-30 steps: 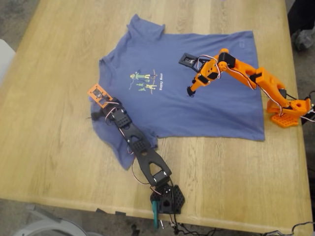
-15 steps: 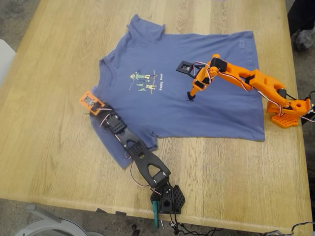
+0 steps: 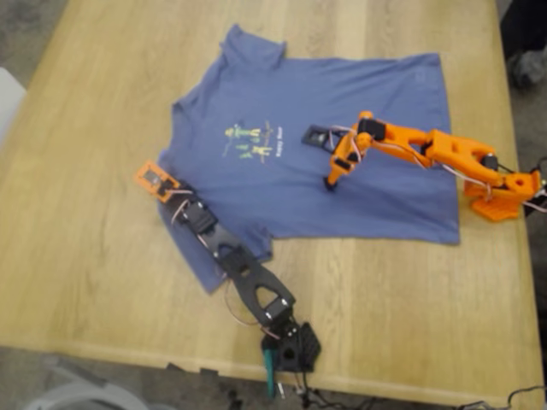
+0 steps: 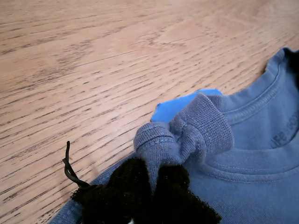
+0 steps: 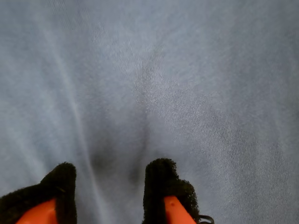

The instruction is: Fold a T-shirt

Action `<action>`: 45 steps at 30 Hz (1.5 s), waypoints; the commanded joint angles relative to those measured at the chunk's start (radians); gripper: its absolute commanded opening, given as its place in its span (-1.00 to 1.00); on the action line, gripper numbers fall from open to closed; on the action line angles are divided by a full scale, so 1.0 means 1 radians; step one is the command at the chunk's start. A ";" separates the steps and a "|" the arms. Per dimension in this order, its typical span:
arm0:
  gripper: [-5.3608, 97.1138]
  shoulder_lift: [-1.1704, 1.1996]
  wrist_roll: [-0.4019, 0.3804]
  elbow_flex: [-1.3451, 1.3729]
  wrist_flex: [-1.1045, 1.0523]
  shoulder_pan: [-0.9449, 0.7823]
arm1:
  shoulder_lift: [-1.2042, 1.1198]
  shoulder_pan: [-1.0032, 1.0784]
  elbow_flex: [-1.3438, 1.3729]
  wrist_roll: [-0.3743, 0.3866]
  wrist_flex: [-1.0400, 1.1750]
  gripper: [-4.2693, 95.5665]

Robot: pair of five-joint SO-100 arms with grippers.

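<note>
The blue-purple T-shirt [image 3: 376, 196] lies spread flat on the wooden table, its collar toward the exterior view's left and its hem toward the right. The small green-and-yellow print [image 3: 252, 141] faces up. My first gripper [image 3: 173, 196], on the black arm, is shut on a bunched piece of the collar rib [image 4: 187, 135]; its black pads [image 4: 121, 191] pinch the fold. My second gripper [image 3: 329, 181], on the orange arm, is open with its tips down on or just above the mid-chest cloth [image 5: 163, 70]. No cloth sits between its pads [image 5: 161, 179].
The black arm's base [image 3: 291, 346] stands at the table's near edge, and the orange arm's base [image 3: 500, 196] by the shirt's hem. Bare wood [image 3: 85, 256] lies to the exterior view's left of the collar. A bright blue tag [image 4: 170, 108] peeks out beside the collar.
My first gripper has pulled the collar a little toward the exterior view's left. The orange arm has stretched out and lowered, bringing my second gripper down onto the chest cloth.
</note>
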 commanded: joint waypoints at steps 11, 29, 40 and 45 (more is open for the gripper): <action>-0.90 0.020 -0.015 -0.204 0.184 0.040 | -0.132 0.009 -0.080 0.002 -0.025 -0.45; -0.90 0.215 -0.021 -0.206 0.351 0.129 | -0.273 0.049 -0.080 0.018 -0.308 -0.70; -0.90 0.387 -0.028 -0.207 0.476 0.262 | -0.305 0.114 -0.078 0.006 -0.314 -0.91; -0.90 0.471 -0.031 -0.207 0.515 0.336 | -0.299 0.158 -0.078 0.005 -0.337 -0.91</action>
